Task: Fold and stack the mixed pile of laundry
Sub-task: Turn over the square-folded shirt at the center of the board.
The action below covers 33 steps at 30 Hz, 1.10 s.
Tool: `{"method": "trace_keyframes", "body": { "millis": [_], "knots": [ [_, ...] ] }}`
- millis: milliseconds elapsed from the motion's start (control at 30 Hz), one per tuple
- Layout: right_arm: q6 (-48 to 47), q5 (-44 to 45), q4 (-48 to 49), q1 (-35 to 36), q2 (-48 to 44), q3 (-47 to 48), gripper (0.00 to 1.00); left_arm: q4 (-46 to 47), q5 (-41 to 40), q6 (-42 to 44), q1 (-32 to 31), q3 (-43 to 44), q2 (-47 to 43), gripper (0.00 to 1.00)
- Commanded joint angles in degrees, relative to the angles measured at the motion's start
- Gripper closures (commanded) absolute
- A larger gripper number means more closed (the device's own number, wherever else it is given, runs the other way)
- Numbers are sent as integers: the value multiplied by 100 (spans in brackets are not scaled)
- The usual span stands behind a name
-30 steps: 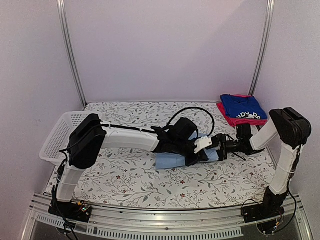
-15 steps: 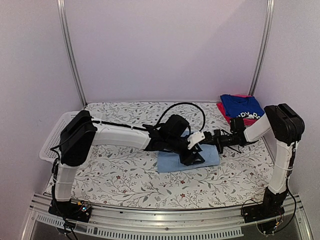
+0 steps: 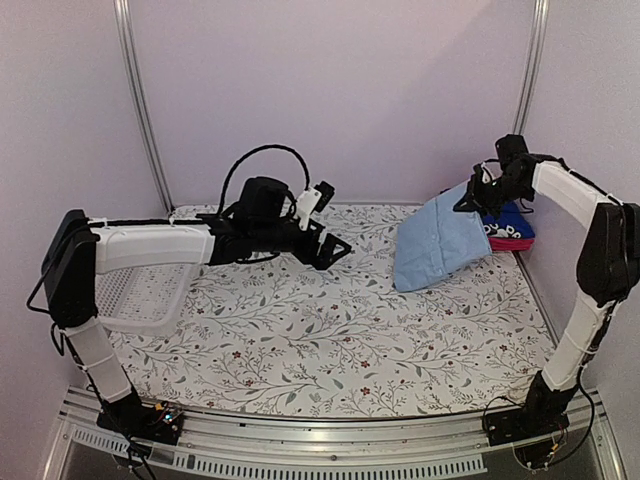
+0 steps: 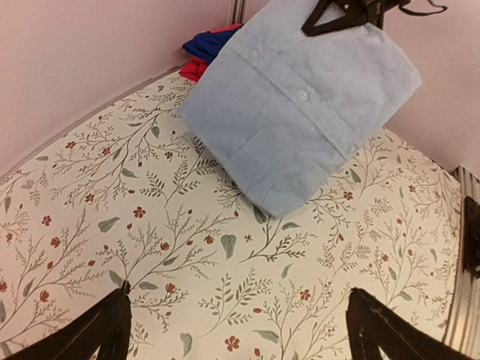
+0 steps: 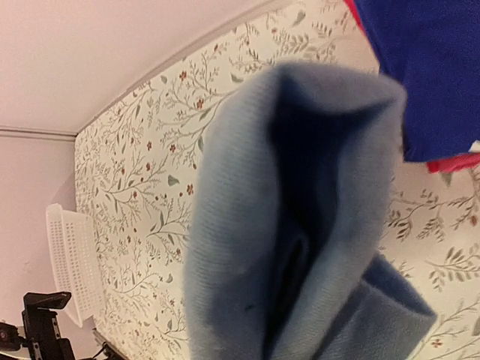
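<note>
My right gripper (image 3: 478,197) is shut on the folded light-blue collared shirt (image 3: 435,245), which hangs from it above the back right of the table. In the right wrist view this shirt (image 5: 247,225) fills the middle of the frame and hides the fingers. Just behind it, in the back right corner, the royal-blue shirt (image 3: 508,222) lies on the red-pink one (image 3: 497,243). My left gripper (image 3: 335,255) hovers open over the patterned cover at mid-table with nothing between its fingers (image 4: 97,334). From the left wrist view the hanging shirt (image 4: 300,105) is ahead, well apart from it.
A white perforated basket (image 3: 140,295) sits at the left edge of the table, partly under the left arm. The floral table cover (image 3: 330,340) spreads across the table. Pink walls and metal posts close in the back and sides.
The left gripper opened, let go of the light-blue shirt and drew back to the left. The right gripper shut on the shirt and lifted it up toward the back right corner.
</note>
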Motion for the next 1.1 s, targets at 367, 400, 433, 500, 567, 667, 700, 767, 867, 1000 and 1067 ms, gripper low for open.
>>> {"method": "trace_keyframes", "body": {
  "millis": [367, 400, 433, 500, 567, 667, 700, 767, 867, 1000, 1067],
  "knots": [
    [-1501, 4799, -3520, 2071, 455, 2616, 100, -1040, -963, -772, 718, -863, -899, 0],
    [-1453, 4875, -3552, 2412, 794, 2670, 100, -1188, -1039, -835, 773, -859, -918, 0],
    [-1410, 4899, -3530, 2733, 1007, 2672, 100, -1291, -1107, -938, 831, -859, -935, 0],
    [-1327, 4788, -3492, 3290, 1674, 2740, 100, -1440, -1126, -1262, 1000, -899, -1020, 0],
    [-1211, 4481, -3248, 3758, 2152, 2901, 100, -1407, -1056, -1578, 1176, -1101, -1190, 0],
    [-1237, 3510, -2769, 4252, 2676, 3358, 100, -1014, -931, -1960, 1361, -1615, -1604, 0],
    [-1237, 3189, -2681, 4365, 2860, 3557, 100, -864, -948, -2092, 1397, -1810, -1761, 0],
    [-1237, 2354, -2527, 4495, 3193, 3960, 99, -676, -955, -2321, 1505, -2126, -2034, 0],
    [-1183, 1096, -2095, 4534, 3402, 3990, 69, -611, -857, -2540, 1628, -2458, -2262, 0],
    [-1279, -308, -1482, 4517, 3208, 3934, 36, -797, -608, -2815, 1667, -2636, -2359, 0],
    [-1348, -950, -961, 4378, 2860, 3571, 26, -820, -313, -2995, 1668, -2727, -2429, 0]
  ]
}}
